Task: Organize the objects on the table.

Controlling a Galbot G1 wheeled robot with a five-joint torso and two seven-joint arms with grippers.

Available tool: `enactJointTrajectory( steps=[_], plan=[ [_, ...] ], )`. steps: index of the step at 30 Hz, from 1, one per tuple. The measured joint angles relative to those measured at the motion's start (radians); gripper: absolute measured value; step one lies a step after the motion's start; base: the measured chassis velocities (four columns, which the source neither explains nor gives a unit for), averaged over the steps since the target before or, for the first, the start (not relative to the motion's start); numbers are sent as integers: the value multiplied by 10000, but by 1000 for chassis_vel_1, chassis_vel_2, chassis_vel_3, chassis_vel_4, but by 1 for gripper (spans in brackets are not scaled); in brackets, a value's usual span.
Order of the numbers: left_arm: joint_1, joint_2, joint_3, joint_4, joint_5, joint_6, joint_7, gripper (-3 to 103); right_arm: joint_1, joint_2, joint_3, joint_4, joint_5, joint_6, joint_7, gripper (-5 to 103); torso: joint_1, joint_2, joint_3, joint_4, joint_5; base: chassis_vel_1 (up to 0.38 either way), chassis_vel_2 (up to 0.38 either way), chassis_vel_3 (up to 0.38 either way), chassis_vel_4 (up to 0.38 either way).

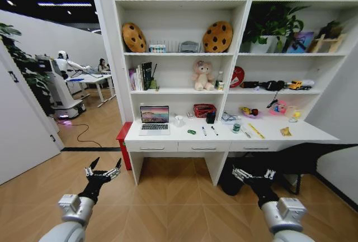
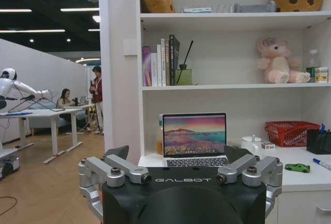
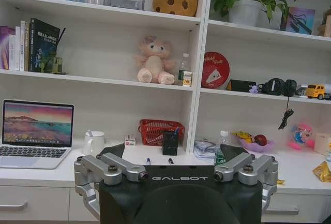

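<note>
The white table point(image 1: 226, 137) stands against the wall some way ahead of me. On it are an open silver laptop point(image 1: 155, 120), a tiny green toy car point(image 1: 192, 132), two dark pens point(image 1: 204, 131) point(image 1: 215, 131), a clear bottle with a green label point(image 1: 236, 128) and a yellow ruler point(image 1: 256, 131). My left gripper point(image 1: 103, 172) hangs open over the floor, short of the table's left end, and holds nothing. My right gripper point(image 1: 253, 174) is open too, well above table height before the table's right half. The left wrist view faces the laptop point(image 2: 195, 137) and car point(image 2: 297, 167); the right wrist view catches both pens point(image 3: 148, 161) point(image 3: 170, 160).
A red basket point(image 1: 204, 110), a black pen holder point(image 1: 211, 117) and a white mug point(image 1: 178, 121) stand at the table's back. A red box point(image 1: 124, 141) sits by its left leg, with dark cloth point(image 1: 302, 161) under the right end. Open wooden floor lies between me and the table.
</note>
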Motion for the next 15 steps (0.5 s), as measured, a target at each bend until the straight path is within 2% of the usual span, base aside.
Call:
enactJointTrajectory(
  steps=[4, 11, 12, 13, 15],
  plan=[
    [2, -29, 16, 33, 13, -15, 29, 100, 3, -5, -7, -25, 0, 0, -8, 100, -1, 1, -1, -1, 0, -91, 61, 96, -70],
    [18, -29, 18, 56, 25, -38, 69, 100, 9, -11, -14, -51, 0, 0, -21, 100, 1, 0, 0, 6, 2, -168, 146, 141, -177],
    [15, -17, 17, 74, 29, -44, 82, 100, 8, -7, -15, -64, 0, 1, -21, 100, 9, -4, 3, -11, -3, -176, 192, 257, -194],
    [15, -17, 17, 74, 29, -44, 82, 100, 8, -7, -15, -64, 0, 1, -21, 100, 9, -4, 3, -11, -3, -176, 192, 257, -194],
    [21, -15, 12, 91, 37, -51, 89, 100, 2, 0, -29, -84, -1, 6, -25, 100, 2, -3, 0, 4, -3, -183, 183, 251, -97]
  ],
)
